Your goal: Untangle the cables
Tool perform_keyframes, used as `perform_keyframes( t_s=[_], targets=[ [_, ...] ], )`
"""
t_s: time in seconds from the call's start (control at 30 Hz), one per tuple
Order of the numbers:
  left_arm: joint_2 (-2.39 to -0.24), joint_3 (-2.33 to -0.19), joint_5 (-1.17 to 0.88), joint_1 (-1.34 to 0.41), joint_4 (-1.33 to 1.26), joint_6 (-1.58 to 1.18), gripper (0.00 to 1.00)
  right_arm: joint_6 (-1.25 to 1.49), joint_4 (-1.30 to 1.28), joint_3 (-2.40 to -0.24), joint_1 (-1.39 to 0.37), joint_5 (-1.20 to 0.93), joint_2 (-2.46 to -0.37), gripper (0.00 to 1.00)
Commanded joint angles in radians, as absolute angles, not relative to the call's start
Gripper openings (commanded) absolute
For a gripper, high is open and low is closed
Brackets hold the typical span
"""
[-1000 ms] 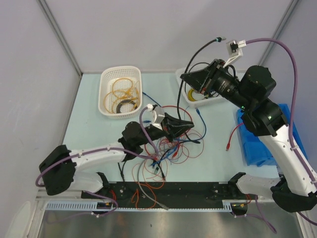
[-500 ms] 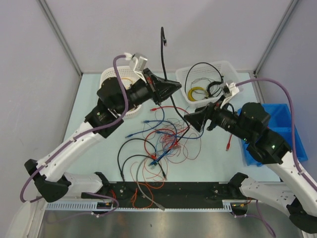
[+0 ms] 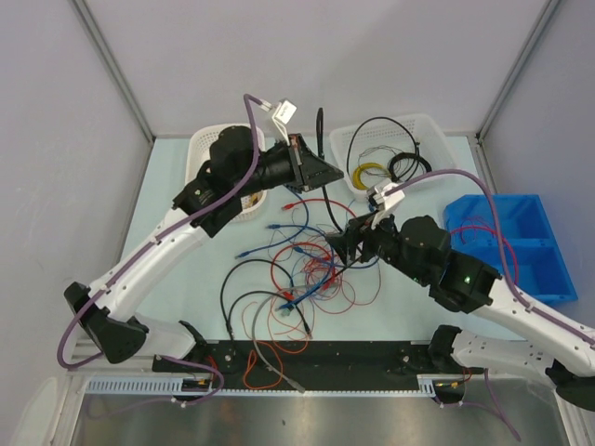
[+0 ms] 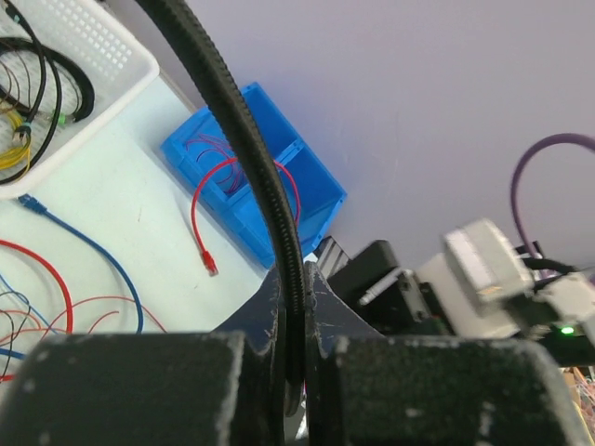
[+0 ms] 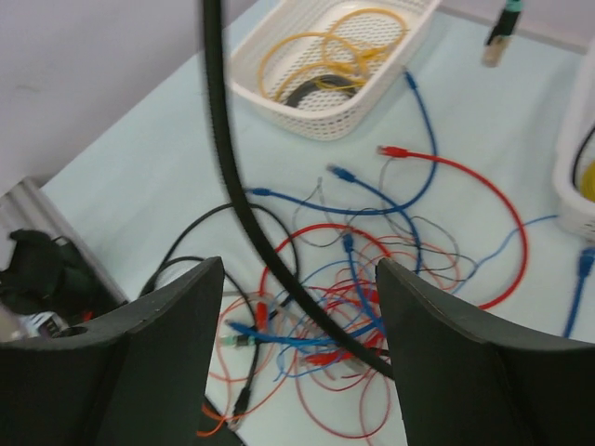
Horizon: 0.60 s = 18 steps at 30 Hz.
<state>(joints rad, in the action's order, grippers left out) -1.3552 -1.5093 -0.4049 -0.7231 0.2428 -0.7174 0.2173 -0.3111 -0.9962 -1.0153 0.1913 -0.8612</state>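
The cables (image 3: 311, 269) lie in a loose tangle of red, blue, orange and black wires on the pale table, and also show in the right wrist view (image 5: 344, 307). My left gripper (image 3: 327, 174) is raised above the tangle's far side. It is shut on a thick black ribbed cable (image 4: 270, 186) whose free end sticks up (image 3: 320, 125) while the rest drops into the tangle. My right gripper (image 3: 337, 244) hangs high over the tangle's right side, open and empty (image 5: 297, 265). The black cable (image 5: 228, 177) crosses between its fingers without touching them.
A white basket (image 3: 206, 149) at the back left holds yellow-orange coils. A second white basket (image 3: 429, 123) at the back right holds yellow and black coils. A blue bin (image 3: 521, 243) on the right holds a red cable. A black rail (image 3: 353, 358) runs along the near edge.
My left arm rose from the tangle and now holds a black cable up over its far side. My right arm came down from above the right basket to well above the tangle.
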Motion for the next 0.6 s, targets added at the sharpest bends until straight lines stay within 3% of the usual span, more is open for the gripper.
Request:
perform_keyframes(
  t_s=[0.0, 0.17, 0.27, 0.3, 0.43, 0.47, 0.53, 0.57],
  targets=[
    [-1.305, -1.572, -0.431, -0.718, 0.245, -0.730, 0.00, 0.161, -0.206, -0.970, -1.025, 0.367, -0.862, 0.70],
    [-1.299, -1.566, -0.440, -0.718, 0.239, -0.739, 0.00, 0.137, -0.212, -0.956, -1.022, 0.403, -0.896, 0.67],
    [-1.296, -1.562, -0.445, -0.718, 0.232, -0.742, 0.00, 0.143, -0.207, -0.957, -1.022, 0.388, -0.902, 0.47],
    [-1.293, -1.556, -0.442, -0.718, 0.230, -0.741, 0.00, 0.147, -0.190, -0.956, -1.023, 0.382, -0.897, 0.35],
    [-1.281, -1.517, -0.436, -0.707, 0.218, -0.742, 0.01, 0.153, -0.138, -0.959, -1.025, 0.361, -0.845, 0.10],
    [-1.269, -1.505, -0.434, -0.697, 0.210, -0.741, 0.06, 0.156, -0.130, -0.962, -1.025, 0.356, -0.832, 0.05],
    [-1.252, -1.456, -0.408, -0.671, 0.204, -0.741, 0.34, 0.169, -0.130, -0.991, -1.023, 0.353, -0.812, 0.00],
    [-1.227, -1.416, -0.394, -0.663, 0.204, -0.741, 0.56, 0.181, -0.135, -1.005, -1.023, 0.351, -0.796, 0.00]
  ],
)
